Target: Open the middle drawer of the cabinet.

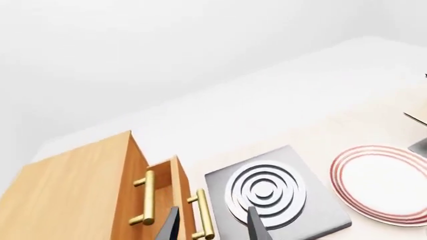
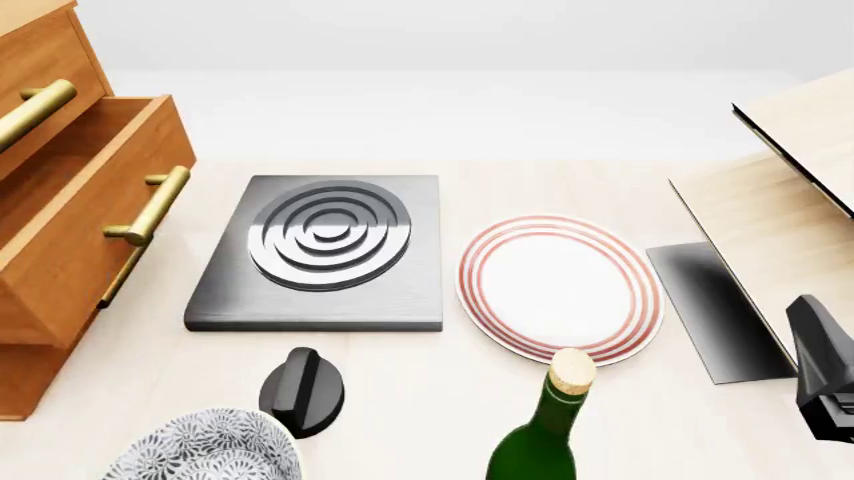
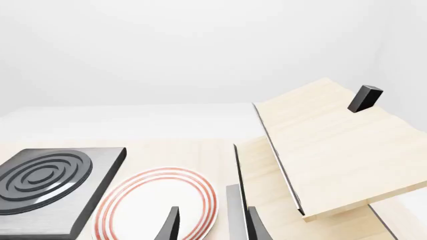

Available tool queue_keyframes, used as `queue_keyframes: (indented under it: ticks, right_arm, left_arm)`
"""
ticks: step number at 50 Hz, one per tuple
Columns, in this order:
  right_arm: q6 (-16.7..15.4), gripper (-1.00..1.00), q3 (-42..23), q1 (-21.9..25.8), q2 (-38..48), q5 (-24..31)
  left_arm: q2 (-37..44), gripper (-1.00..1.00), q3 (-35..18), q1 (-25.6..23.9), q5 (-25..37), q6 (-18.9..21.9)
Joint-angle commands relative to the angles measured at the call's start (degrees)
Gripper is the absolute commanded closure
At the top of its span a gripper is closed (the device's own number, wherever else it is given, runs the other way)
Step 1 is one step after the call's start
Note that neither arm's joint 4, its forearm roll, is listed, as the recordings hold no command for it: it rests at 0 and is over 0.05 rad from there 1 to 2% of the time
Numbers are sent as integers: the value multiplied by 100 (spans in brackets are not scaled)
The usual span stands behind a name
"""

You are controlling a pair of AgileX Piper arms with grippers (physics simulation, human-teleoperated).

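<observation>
Right now the left pincer (image 1: 213, 227) is spread, its 2 dark fingers (image 1: 257, 226) apart with nothing between them. Just ahead of it lies a grey hot plate (image 1: 273, 192) with raised rings, and beside that a white plate (image 1: 383, 182) with red rings.

Off to the other side of the fingers stands the cabinet (image 1: 73, 190), near the pincer but not touching it. Its middle drawer (image 1: 177, 182) already juts out past the front of the drawer beside it, and its handle (image 1: 202, 215) sits close to the nearer finger. From the front the same drawer (image 2: 80, 230) shows an open box behind its front board, so I judge the task largely done, with perhaps a little more travel left.

The right pincer (image 3: 213, 227) is also spread and holds nothing. It hangs over the rim of the plate, well away from the cabinet, with pale boards (image 3: 333, 145) rising beyond it and a small black block (image 3: 365, 98) on the farthest one.

As for handling, the drawer looks stiff and fairly heavy, and it probably slides only straight out. The brass bar is smooth and round, so it could slip. I would grip it at the middle, between its 2 posts, fingers across the bar, and pull level rather than down.
</observation>
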Motion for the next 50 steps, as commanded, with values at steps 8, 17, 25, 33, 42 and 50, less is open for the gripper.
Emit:
queue_keyframes:
  ticks: [8,17,25,33,42,50]
  right_arm:
    - [-23,-100,12,15,6,-19]
    - [-26,-100,12,15,6,-18]
    - [-26,-100,12,14,6,-18]
    - [-23,-100,12,13,5,-19]
    - [-25,-100,12,14,6,-19]
    - [-24,-100,12,14,6,-19]
  left_arm:
    - [355,-100,119,403,6,-639]
    - [529,-100,173,477,1,-873]
    - [720,-100,257,691,-68,-1101]
    - [798,-100,291,913,-109,-1120]
    - [960,-100,348,1173,-206,-1292]
    - [1145,-100,447,1352,-357,-1444]
